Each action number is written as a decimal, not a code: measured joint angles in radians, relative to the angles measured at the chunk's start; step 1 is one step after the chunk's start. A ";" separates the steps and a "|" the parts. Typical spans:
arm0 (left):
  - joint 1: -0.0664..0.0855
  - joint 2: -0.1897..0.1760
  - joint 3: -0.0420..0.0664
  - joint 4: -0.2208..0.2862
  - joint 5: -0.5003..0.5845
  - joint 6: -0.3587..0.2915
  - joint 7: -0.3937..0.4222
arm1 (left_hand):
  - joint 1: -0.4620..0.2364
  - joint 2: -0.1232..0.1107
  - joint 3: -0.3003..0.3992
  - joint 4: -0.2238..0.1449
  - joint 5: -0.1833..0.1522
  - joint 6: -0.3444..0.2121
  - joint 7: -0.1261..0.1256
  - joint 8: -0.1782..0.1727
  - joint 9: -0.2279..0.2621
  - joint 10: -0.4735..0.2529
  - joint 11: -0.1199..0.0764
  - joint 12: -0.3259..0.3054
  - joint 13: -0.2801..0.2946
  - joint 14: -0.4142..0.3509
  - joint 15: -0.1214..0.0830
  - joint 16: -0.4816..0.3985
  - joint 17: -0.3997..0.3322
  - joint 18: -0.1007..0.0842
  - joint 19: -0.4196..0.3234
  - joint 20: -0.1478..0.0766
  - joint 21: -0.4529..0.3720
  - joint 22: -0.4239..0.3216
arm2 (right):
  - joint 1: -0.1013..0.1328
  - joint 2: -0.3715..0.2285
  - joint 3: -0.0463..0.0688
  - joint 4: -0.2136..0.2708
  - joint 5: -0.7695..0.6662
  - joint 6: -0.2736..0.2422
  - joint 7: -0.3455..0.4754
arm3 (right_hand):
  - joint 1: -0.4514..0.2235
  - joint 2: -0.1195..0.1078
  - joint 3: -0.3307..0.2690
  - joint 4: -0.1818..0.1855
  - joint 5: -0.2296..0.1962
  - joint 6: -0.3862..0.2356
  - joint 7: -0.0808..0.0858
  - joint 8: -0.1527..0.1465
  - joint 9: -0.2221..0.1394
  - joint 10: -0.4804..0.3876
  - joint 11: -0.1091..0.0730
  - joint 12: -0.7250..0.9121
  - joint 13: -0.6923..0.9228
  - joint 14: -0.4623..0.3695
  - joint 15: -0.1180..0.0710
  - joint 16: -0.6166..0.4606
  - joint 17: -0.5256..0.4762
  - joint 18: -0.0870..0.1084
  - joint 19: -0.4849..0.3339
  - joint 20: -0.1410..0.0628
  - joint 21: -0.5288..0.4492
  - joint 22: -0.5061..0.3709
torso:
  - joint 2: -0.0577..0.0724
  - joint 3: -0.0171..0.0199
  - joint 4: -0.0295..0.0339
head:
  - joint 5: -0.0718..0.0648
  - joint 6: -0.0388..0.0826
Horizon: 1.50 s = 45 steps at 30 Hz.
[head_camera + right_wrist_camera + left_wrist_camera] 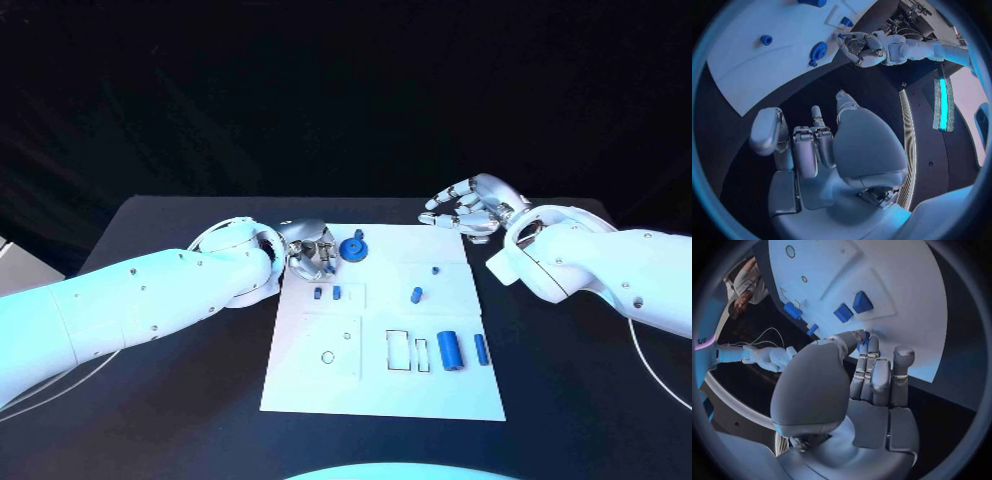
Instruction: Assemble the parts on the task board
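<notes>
Parts: you have small blue pieces spread over the task board (378,385). A round blue part (355,248) sits near the far edge of the board, just beside the left hand. Two small blue blocks (326,293) lie side by side on the board's left half, nearer you than the round part. A small blue peg (417,295) stands near the middle. A blue cylinder (449,349) and a thinner blue bar (482,349) lie side by side on the right half, next to outlined slots.
Board position: your white plate lies in the middle of the black table (173,400), long side running away from you.
Left hand: your left hand (310,252) is over the board's far left corner. In the left wrist view a small blue piece (864,337) shows at its fingertips, pinched between thumb and finger, close above the white surface.
Right hand: your right hand (469,210) hovers over the table just beyond the board's far right corner, fingers loosely curled and apart, with nothing in them.
</notes>
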 measured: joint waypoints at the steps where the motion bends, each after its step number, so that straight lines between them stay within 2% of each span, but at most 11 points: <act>1: 0.000 0.000 0.000 0.000 0.000 0.000 0.000 | 0.000 0.000 0.000 0.000 0.000 0.000 0.000 0.000 0.000 0.000 0.000 0.000 0.000 0.000 0.000 0.000 0.000 0.000 0.000 0.000 0.000 0.000 | 0.000 0.000 0.000 0.000 0.000 0.000 0.000 | 0.000 0.000 0.000 0.000 0.000 0.000 0.000 0.000 0.000 0.000 0.000 0.000 0.000 0.000 0.000 0.000 0.000 0.000 0.000 0.000 0.000 0.000 | 0.000 0.0000 0.0000 | 0.000 0.000; 16: 0.000 0.003 -0.001 -0.001 -0.006 0.000 -0.002 | 0.000 0.000 0.003 -0.003 -0.002 0.004 -0.004 -0.004 0.001 0.004 -0.004 -0.004 0.002 0.004 -0.004 0.000 0.006 0.000 0.004 -0.004 0.000 0.003 | 0.000 0.000 0.000 0.001 0.000 0.000 0.000 | 0.000 0.000 0.000 0.000 0.000 0.000 0.000 0.000 0.000 0.000 0.000 0.000 0.000 0.000 0.000 0.000 0.000 0.000 0.000 0.000 0.000 0.000 | 0.000 -0.0005 0.0006 | -0.001 0.000; 37: 0.005 0.017 -0.008 -0.014 -0.003 0.016 -0.005 | -0.009 0.001 -0.003 -0.008 -0.003 0.013 -0.002 -0.003 0.008 0.016 -0.002 -0.012 0.007 0.004 -0.004 0.000 0.010 0.000 0.007 0.000 0.004 0.003 | 0.000 -0.001 0.000 0.001 0.000 0.000 -0.001 | 0.000 0.000 0.000 0.000 0.000 0.000 0.000 0.000 0.000 0.000 0.000 0.000 0.000 0.000 0.000 0.000 0.000 0.000 0.000 0.000 0.000 0.000 | 0.000 0.0000 0.0000 | -0.003 -0.002; 45: 0.005 0.017 -0.008 -0.015 -0.001 0.021 -0.007 | -0.012 0.004 -0.006 -0.011 -0.003 0.005 0.002 -0.017 0.006 0.016 -0.002 -0.017 0.009 0.004 -0.004 0.000 0.008 0.000 0.007 0.000 0.004 0.000 | 0.000 -0.001 0.000 0.000 0.000 0.000 -0.001 | 0.000 0.000 0.000 0.000 0.000 0.000 0.000 0.004 0.000 0.000 0.000 0.000 0.000 0.000 0.000 0.000 0.000 0.000 0.000 0.000 -0.005 0.000 | 0.000 -0.0006 0.0000 | -0.004 -0.003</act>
